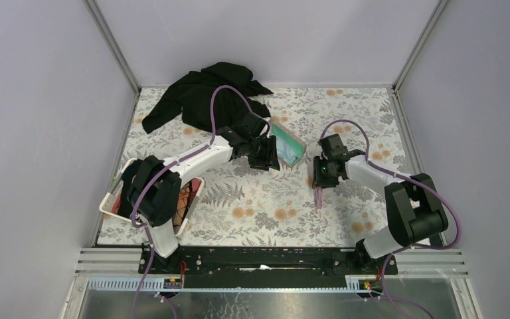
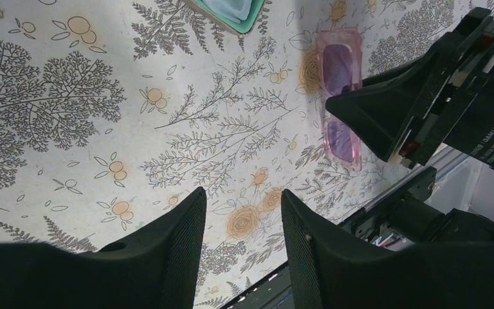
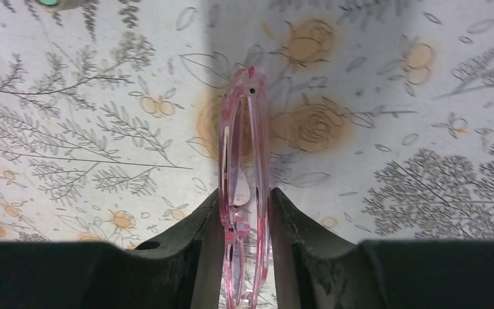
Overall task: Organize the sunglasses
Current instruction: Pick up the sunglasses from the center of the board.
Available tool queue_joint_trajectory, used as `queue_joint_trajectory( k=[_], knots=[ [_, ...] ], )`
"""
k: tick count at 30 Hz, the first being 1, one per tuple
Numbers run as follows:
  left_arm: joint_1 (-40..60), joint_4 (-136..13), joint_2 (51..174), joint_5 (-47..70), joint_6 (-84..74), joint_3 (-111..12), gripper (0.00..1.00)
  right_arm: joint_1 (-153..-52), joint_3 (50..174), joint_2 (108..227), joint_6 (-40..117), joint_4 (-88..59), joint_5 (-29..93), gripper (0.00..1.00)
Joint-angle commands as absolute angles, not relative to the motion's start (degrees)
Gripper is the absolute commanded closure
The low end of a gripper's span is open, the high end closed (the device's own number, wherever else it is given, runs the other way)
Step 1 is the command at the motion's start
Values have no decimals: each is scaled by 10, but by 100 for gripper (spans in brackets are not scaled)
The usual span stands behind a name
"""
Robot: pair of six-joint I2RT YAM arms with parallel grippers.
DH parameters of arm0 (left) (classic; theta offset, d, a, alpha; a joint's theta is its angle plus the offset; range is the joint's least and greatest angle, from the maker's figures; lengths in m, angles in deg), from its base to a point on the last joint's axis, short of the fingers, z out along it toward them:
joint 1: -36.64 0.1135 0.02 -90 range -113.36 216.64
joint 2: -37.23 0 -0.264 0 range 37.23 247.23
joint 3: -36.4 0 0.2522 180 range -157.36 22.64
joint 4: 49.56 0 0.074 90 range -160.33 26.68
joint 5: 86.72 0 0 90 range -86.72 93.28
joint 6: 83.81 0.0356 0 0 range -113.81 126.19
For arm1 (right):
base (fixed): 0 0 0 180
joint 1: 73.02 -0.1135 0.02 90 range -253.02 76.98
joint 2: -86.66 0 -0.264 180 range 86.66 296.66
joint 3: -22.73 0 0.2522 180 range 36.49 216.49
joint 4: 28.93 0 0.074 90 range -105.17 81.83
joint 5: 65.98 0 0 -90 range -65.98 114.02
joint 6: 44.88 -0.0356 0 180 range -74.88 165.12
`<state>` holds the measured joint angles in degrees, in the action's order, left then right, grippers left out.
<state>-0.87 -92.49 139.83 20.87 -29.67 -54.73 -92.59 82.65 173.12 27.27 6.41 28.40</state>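
The sunglasses (image 3: 244, 161), folded, with a thin translucent pink frame, are pinched between my right gripper's (image 3: 244, 199) two fingers and held above the floral table. In the top view they hang below the right gripper (image 1: 322, 174) as a pink strip (image 1: 319, 194). The left wrist view shows their lenses (image 2: 339, 71), with a right finger (image 2: 386, 116) across their middle. My left gripper (image 2: 241, 196) is open and empty, hovering beside the open green-lined case (image 1: 287, 147), left of the right gripper. A light blue cloth (image 2: 231, 6) lies inside the case.
A black garment (image 1: 202, 98) is heaped at the back left of the table. A white tray (image 1: 121, 181) with reddish contents sits at the left edge under the left arm. Grey walls enclose three sides; a metal rail (image 1: 272, 259) runs along the front.
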Motion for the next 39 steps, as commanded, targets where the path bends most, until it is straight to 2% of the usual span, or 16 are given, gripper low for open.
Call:
queue_joint_trajectory(
  k=[1, 8, 13, 19, 24, 33, 39],
  knots=[
    [-4, -913, 1397, 206, -284, -536, 48, -964, 879, 1760, 260, 68, 294, 64],
    [29, -913, 1372, 206, -282, -506, 48, -1022, 933, 1818, 258, 85, 237, 59],
    [42, -913, 1358, 206, -280, -491, 48, -1029, 918, 1799, 259, 65, 235, 39],
    [43, -912, 1361, 210, -280, -489, 48, -1030, 888, 1763, 271, 51, 229, 34],
    [43, -908, 1367, 216, -282, -491, 48, -1031, 872, 1758, 260, 43, 231, 36],
    [43, -907, 1365, 217, -283, -489, 49, -1031, 863, 1762, 248, 28, 234, 51],
    [43, -907, 1365, 218, -284, -487, 49, -1031, 868, 1759, 246, 29, 235, 57]
  ],
)
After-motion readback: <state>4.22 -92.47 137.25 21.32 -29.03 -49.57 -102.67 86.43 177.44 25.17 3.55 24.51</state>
